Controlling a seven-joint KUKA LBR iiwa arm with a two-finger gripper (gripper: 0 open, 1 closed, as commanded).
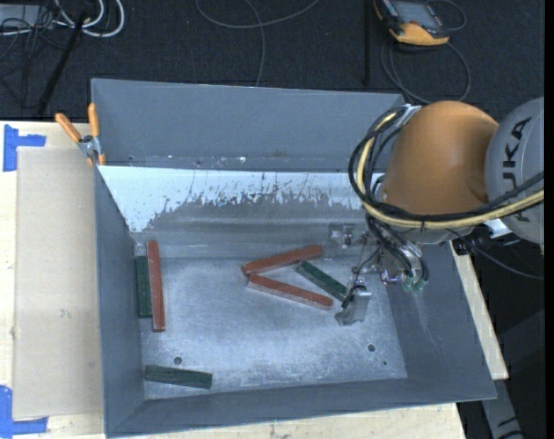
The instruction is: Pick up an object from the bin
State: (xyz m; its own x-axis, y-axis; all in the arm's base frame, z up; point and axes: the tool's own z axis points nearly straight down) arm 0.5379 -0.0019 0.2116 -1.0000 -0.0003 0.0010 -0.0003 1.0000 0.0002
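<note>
A dark green flat stick [320, 279] is lying right of centre in the grey bin [259, 126], between two reddish-brown sticks [282, 262]. Its lower-right end is sitting just beside the end effector [353, 307], whose opening cannot be told. Bare bin floor is lying open below, and the right wall is standing near.

Bin [259, 355]: scuffed matt grey metal; sticks [282, 260]: matt.
</note>
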